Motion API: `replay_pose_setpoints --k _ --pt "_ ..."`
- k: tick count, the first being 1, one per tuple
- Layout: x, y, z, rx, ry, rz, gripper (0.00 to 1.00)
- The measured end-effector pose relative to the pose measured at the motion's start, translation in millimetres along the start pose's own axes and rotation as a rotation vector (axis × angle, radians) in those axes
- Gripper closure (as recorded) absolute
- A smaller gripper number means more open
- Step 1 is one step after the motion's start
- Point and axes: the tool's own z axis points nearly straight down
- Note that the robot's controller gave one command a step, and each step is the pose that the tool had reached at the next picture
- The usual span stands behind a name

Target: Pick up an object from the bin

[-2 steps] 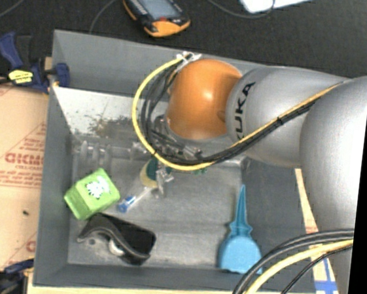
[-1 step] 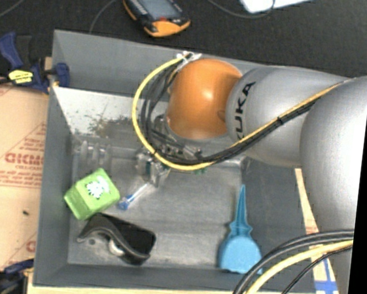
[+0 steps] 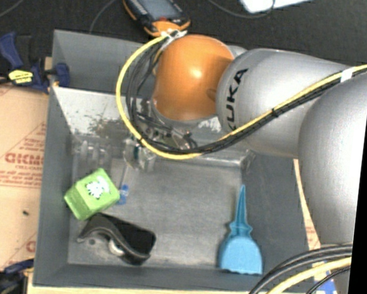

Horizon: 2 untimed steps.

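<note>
Orange wrist dome (image 3: 188, 78) masks my gripper (image 3: 140, 152), so I cannot tell its state; the green printed cube (image 3: 92, 194) sits nearest, by the grey metal bin's (image 3: 58, 162) left wall.

The arm (image 3: 287, 102) extends from the right, end effector (image 3: 142, 155) pointing down.

The grey metal bin (image 3: 182, 215) was viewed from above, and the arm (image 3: 286, 115) was seen reaching in from the right. The gripper (image 3: 140, 152) was set low under the orange cover (image 3: 191, 78), near the back wall. A green block (image 3: 92, 194) with white markings was found just below and left of it. A black curved object (image 3: 124, 238) was laid in the near left corner, and a blue pointed tool (image 3: 240, 242) well apart at the near right.
</note>
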Motion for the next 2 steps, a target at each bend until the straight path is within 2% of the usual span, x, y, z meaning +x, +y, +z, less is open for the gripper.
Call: replay_pose_setpoints --k 1,2 --pt "68.8 51.2 -1.2 -0.001 0.001 -0.199 1.0" --pt "-21.4 18.5 -145.8 0.005 -0.013 -0.074 1.0"
